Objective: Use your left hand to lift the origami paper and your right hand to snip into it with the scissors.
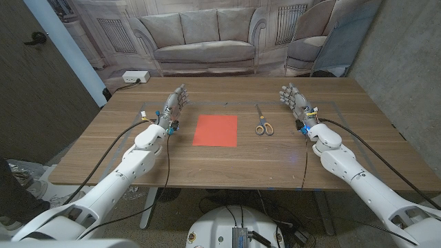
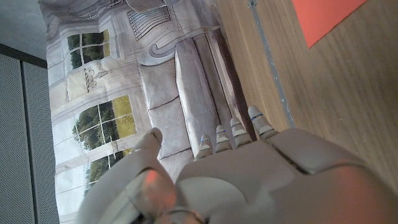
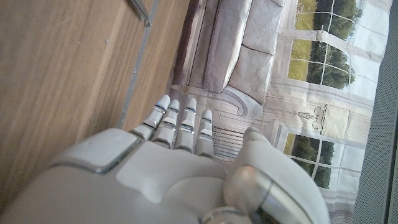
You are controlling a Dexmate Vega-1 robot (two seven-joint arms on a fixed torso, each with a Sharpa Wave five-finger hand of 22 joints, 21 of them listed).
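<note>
A square sheet of red-orange origami paper lies flat in the middle of the wooden table. Its corner appears in the left wrist view. Just to its right lie the scissors with yellow handles, blades pointing away from me. My left hand stands left of the paper, fingers apart and holding nothing; its palm is seen in the left wrist view. My right hand stands right of the scissors, also open and empty, and its palm is seen in the right wrist view.
A backdrop printed with a sofa hangs behind the table. A white power strip sits at table height at the back left. A thin taped line marks a rectangle on the tabletop around the work area.
</note>
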